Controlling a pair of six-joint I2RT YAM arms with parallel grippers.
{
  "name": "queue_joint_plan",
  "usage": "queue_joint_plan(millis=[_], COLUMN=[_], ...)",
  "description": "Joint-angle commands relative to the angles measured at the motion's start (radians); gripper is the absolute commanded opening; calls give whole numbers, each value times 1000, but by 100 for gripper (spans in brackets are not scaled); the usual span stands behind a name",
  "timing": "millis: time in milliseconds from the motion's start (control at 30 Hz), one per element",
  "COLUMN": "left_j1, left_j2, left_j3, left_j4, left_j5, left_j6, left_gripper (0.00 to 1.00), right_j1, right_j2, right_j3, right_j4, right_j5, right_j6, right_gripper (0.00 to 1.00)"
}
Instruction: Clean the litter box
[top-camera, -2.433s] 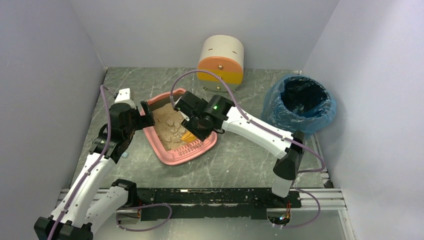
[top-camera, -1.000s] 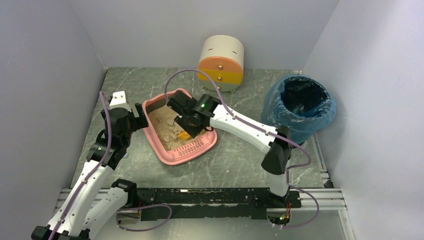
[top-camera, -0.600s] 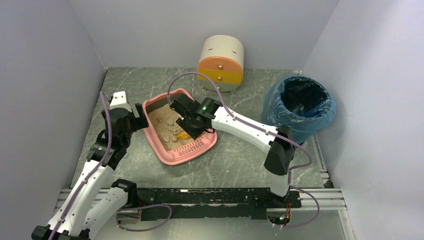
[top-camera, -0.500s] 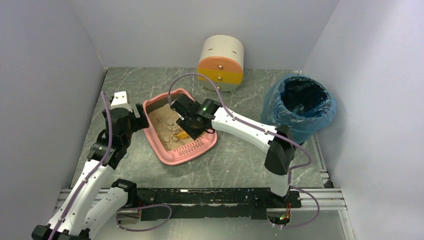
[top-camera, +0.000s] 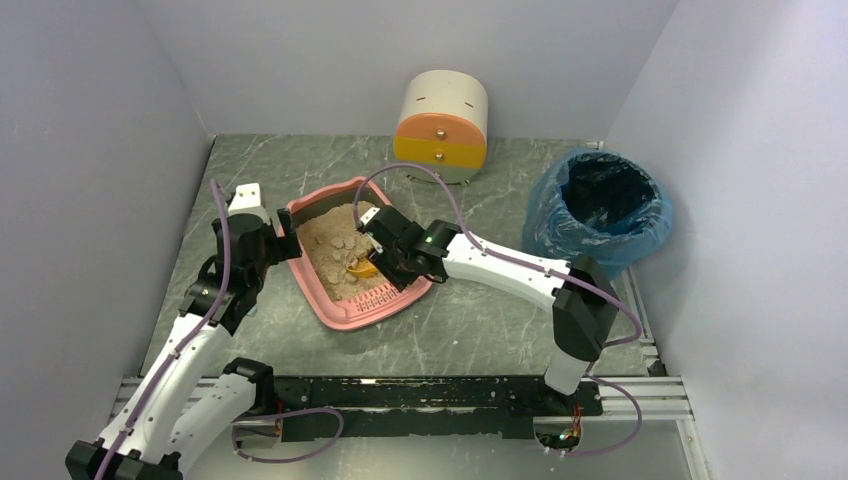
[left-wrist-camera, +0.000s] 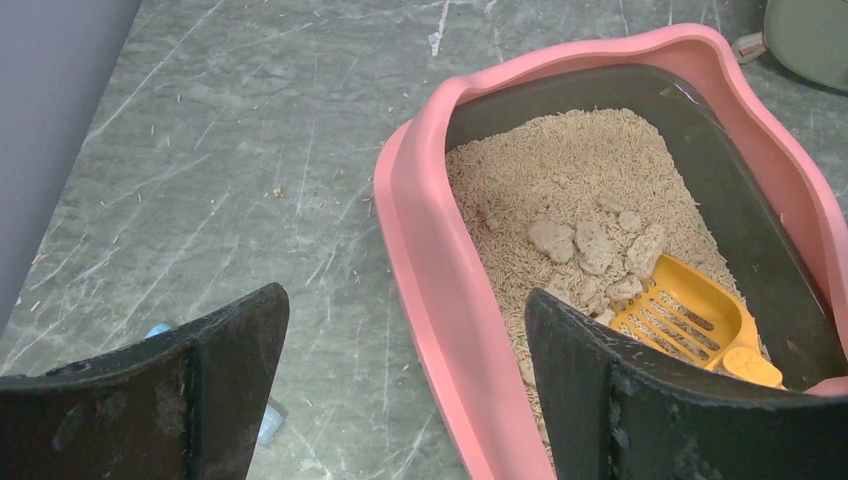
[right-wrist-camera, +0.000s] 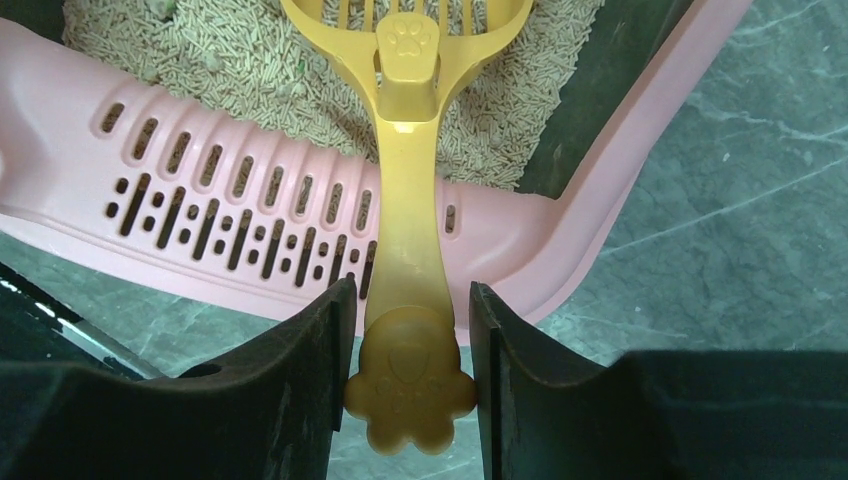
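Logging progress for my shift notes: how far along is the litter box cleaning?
Done: right gripper grips the yellow scoop, blade in the litter. In hand: blade beside the clumps; left gripper open by the litter box rim. Left: carrying clumps to the blue-lined bin.

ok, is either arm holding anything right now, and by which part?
Right gripper holds the yellow scoop by its handle, close to the paw-shaped end. Left gripper holds nothing, jaws open near the litter box.

Probably a lab: plain walls (top-camera: 90, 150) box the table (top-camera: 480, 330).
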Motion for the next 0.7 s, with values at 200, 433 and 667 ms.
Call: queue_joint_plan(millis=[200,433,667], left_j1=[-6,-6,-6], left_j2=[3,2,0], left_j3=[-3,-3,-3], left_j4=[32,30,34], left_j5=[18,16,14], left_j6=[9,9,5], left_gripper=[92,91,91], right_j1=[-7,-9,-9], right_j2=[-20,5,55], right_j3=[-96,-103,-104], right_j4=[81,106,115], right_j5=[-71,-93,-93], right_j6=[-1,-16,-36], right_gripper=[34,39,43])
